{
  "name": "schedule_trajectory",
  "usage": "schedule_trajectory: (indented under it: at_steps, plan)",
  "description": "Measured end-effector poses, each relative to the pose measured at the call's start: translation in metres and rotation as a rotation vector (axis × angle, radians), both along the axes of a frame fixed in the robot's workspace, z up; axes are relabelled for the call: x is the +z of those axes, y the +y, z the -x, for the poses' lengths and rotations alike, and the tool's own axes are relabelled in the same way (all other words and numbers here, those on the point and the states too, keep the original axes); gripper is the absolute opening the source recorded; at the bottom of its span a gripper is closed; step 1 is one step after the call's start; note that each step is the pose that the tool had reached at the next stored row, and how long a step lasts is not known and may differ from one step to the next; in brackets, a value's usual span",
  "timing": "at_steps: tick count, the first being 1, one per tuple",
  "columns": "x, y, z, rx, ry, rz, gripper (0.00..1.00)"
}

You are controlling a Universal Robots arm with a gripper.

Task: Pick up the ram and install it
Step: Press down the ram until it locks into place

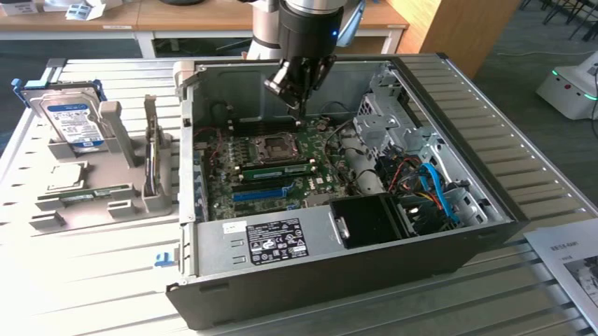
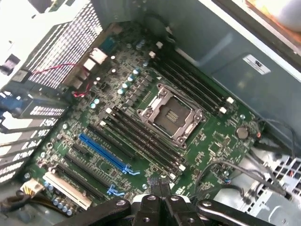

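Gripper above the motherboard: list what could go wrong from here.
1. The gripper is shut, with no ram seen in it; a green stick, likely the ram, lies outside the case. Pressing down now would probably seat nothing.
2. The open CPU socket sits close to the slots; a misaimed descent might damage it.
3. Loose cables run near the fingers and could snag.

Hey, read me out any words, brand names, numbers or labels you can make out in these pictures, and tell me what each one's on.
None can be read.
Blue label on the hard drive: print too small.
White sticker on the computer case: symbols and lines, too small.
Paper sheet at the exterior view's right: heading blurred.
Grey sticker on the case wall: unreadable.
Motherboard markings: too small.
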State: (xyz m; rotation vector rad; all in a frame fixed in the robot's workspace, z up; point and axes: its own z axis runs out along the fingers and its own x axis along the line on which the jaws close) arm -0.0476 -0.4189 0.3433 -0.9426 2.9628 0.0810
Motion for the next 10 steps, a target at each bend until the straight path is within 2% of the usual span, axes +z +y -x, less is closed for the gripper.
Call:
schedule_trajectory:
  at_steps: [6, 8, 9, 10]
  plan:
    - [0.0, 0.0, 0.0, -0.079, 0.0, 0.0, 0.1]
    - [0.0, 0.0, 0.0, -0.194, 0.0001, 0.0001, 0.1]
    - [0.0, 0.0, 0.0, -0.221, 0.0, 0.0, 0.1]
    - [0.0, 0.0, 0.0, -0.272, 0.0, 0.0, 0.1]
